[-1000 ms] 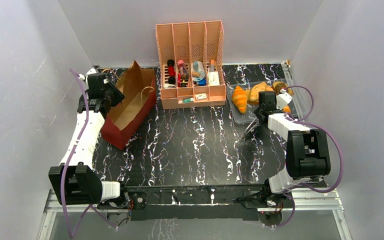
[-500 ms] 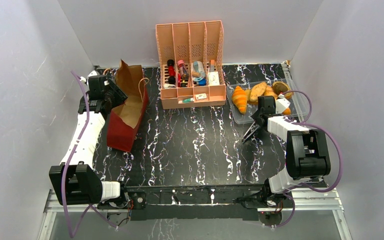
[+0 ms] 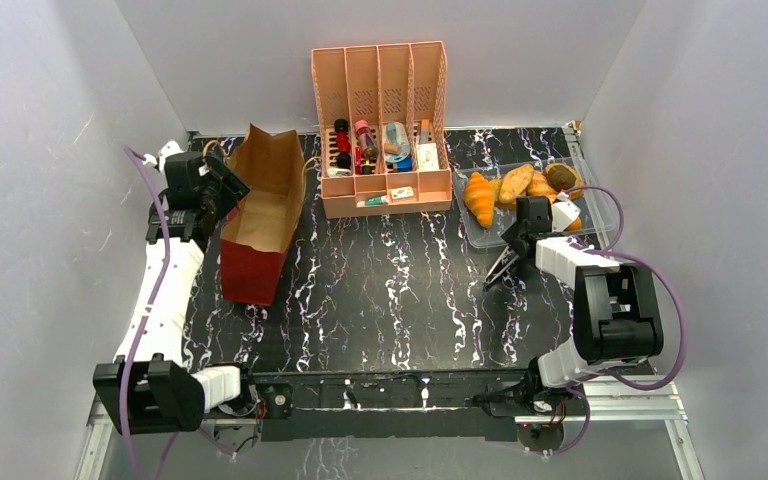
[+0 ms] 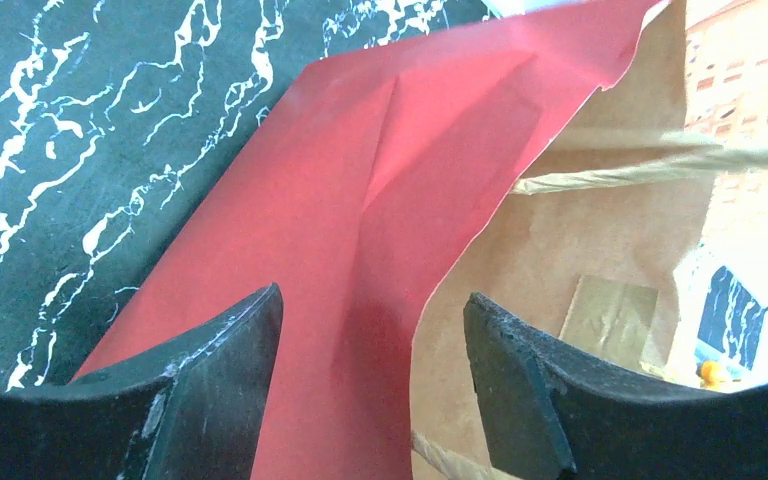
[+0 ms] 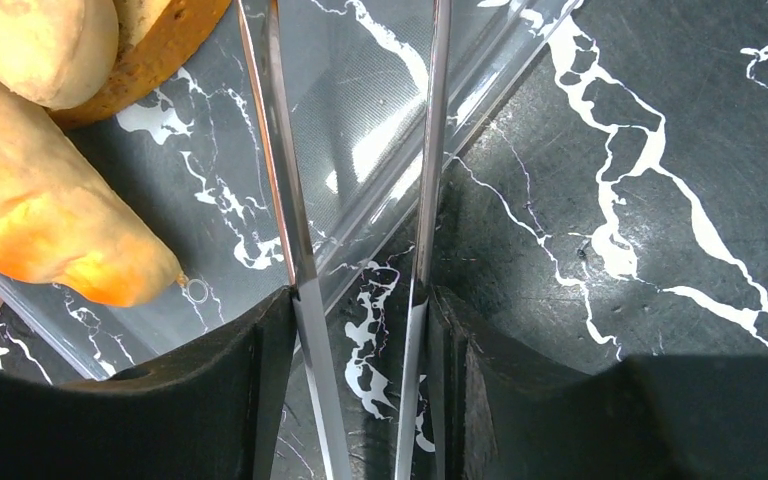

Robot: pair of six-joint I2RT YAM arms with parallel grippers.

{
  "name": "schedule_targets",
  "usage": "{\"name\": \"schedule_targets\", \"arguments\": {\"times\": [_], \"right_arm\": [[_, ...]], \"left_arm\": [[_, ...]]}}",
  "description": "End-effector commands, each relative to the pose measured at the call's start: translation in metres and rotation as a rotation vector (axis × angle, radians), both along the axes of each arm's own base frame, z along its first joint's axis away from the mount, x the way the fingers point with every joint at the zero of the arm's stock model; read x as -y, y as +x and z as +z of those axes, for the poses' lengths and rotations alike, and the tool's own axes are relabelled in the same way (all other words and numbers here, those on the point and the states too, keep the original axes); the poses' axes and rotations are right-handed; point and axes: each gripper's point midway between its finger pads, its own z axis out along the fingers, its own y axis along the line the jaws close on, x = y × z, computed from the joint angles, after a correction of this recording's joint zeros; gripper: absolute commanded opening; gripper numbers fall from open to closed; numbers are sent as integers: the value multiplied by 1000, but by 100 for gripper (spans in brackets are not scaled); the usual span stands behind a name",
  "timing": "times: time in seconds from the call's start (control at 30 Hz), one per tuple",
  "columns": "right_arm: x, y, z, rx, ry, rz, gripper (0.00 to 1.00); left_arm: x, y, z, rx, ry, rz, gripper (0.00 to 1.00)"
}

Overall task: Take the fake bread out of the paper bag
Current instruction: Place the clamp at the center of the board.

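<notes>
The paper bag (image 3: 260, 215) stands upright at the left, brown mouth facing up, red part to the front. My left gripper (image 3: 220, 190) is at its left wall. In the left wrist view the jaws (image 4: 370, 295) stand apart astride the wall's edge (image 4: 390, 200), red outside on the left, brown inside on the right. I see no bread inside. The fake bread lies in a clear tray (image 3: 600, 210): an orange croissant (image 3: 479, 198) and several brown pieces (image 3: 517, 184). My right gripper (image 3: 522, 230) is shut on metal tongs (image 3: 500, 268), whose blades (image 5: 285, 200) reach over the tray's edge (image 5: 360, 90).
A pink slotted organizer (image 3: 380, 75) with small bottles and boxes stands at the back middle. Grey walls close in the left, right and back. The croissant (image 5: 50, 215) lies just left of the tongs in the right wrist view.
The left gripper moved a little left and back, and the bag swung from a diagonal to nearly straight, its mouth wider. The right gripper drew back slightly from the tray with the tongs.
</notes>
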Motion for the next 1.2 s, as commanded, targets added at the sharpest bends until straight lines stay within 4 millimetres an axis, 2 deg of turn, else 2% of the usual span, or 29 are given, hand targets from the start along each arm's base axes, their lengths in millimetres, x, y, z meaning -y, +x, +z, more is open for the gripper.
{"name": "schedule_targets", "arguments": {"times": [0.0, 0.17, 0.33, 0.47, 0.63, 0.77, 0.83, 1.07, 1.17], "right_arm": [[-3, 10, 21, 85, 6, 9, 46], [-7, 7, 22, 89, 14, 20, 47], [-10, 3, 24, 93, 10, 29, 47], [-10, -1, 24, 92, 4, 30, 47], [-13, -5, 25, 106, 8, 45, 45], [-15, -9, 17, 86, 14, 51, 44], [-17, -11, 16, 83, 14, 56, 44], [-31, -14, 22, 92, -7, 87, 46], [-34, -17, 19, 81, -8, 93, 47]], "left_arm": [[-14, -13, 24, 51, 32, 73, 66], [-21, -20, 33, 72, 60, 105, 67], [-27, -29, 23, 57, 86, 123, 68], [-28, -34, 15, 48, 93, 129, 63], [-26, -38, 14, 70, 81, 121, 46], [-23, -41, 11, 68, 71, 113, 23], [-23, -44, 9, 71, 68, 115, 17], [-22, -47, 9, 75, 59, 115, 19], [-21, -48, 10, 77, 60, 113, 20]]}}
